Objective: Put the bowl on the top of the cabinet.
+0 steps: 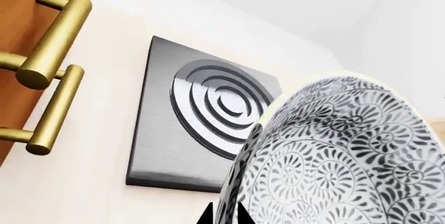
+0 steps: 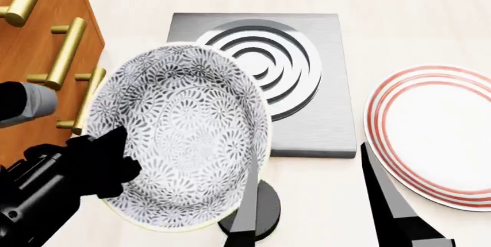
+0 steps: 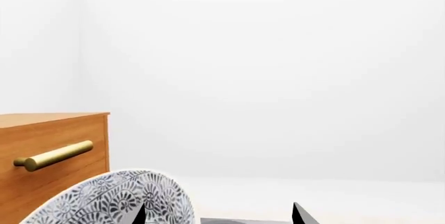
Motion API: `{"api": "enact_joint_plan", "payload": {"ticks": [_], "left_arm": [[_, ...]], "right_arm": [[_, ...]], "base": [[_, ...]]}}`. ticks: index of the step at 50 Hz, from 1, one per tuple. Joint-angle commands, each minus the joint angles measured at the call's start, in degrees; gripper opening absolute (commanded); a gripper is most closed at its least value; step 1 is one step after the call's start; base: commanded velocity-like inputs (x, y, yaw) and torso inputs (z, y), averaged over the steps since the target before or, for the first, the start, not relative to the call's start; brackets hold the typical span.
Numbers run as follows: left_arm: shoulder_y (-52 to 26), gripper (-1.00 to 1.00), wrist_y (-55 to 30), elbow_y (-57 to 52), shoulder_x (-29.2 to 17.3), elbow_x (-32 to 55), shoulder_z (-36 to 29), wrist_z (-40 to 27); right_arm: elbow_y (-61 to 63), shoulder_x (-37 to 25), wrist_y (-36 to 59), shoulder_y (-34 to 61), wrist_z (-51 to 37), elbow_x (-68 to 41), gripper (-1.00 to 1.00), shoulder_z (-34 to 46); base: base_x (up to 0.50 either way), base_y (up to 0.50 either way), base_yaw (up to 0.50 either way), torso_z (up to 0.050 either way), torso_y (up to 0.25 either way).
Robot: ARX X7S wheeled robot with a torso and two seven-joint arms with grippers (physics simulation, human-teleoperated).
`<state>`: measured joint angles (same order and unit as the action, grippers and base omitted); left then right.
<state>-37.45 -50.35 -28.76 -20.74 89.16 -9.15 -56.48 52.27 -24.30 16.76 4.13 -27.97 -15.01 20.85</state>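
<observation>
The bowl (image 2: 184,138), deep and white with a dense grey floral pattern, hangs tilted on edge above the counter, its inside facing the head camera. My left gripper (image 2: 107,149) is shut on the bowl's lower left rim. In the left wrist view the bowl (image 1: 347,156) has its rim pinched between the two black tips of the left gripper (image 1: 222,218). The orange-brown cabinet (image 2: 46,34) with brass bar handles stands to the left of the bowl. The right wrist view shows the cabinet (image 3: 49,130) with its flat top higher than the bowl (image 3: 111,200). My right gripper (image 2: 309,152) (image 3: 219,214) is open and holds nothing.
A grey metal square with raised concentric rings (image 2: 307,69) lies behind the bowl. A flat white plate with red rings (image 2: 433,132) sits at the right. A dark round disc (image 2: 268,207) shows under the bowl's lower edge. The counter (image 2: 429,29) is pale cream.
</observation>
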Motion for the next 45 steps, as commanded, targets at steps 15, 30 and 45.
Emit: {"api": "enact_joint_plan", "payload": {"ticks": [15, 30, 45], "left_arm": [[-12.13, -1.0, -0.81, 8.74, 1.89, 1.2, 1.34, -1.09], [-21.61, -1.0, -5.42, 22.63, 2.16, 13.32, -1.19, -7.77], [-30.89, -1.0, -5.76, 35.29, 1.65, 35.44, -5.7, -24.84]], "right_arm": [[-0.76, 0.48, -0.01, 0.43, 0.96, 1.12, 1.0, -0.55], [-0.08, 0.01, 0.79, 0.59, 0.29, 0.73, 1.0, -0.67], [0.23, -0.46, 0.25, 0.32, -0.21, -0.08, 1.0, -1.34]], "base": [[0.0, 0.0, 0.0, 0.0, 0.001], [0.0, 0.0, 0.0, 0.0, 0.0], [0.0, 0.0, 0.0, 0.0, 0.0]]}}
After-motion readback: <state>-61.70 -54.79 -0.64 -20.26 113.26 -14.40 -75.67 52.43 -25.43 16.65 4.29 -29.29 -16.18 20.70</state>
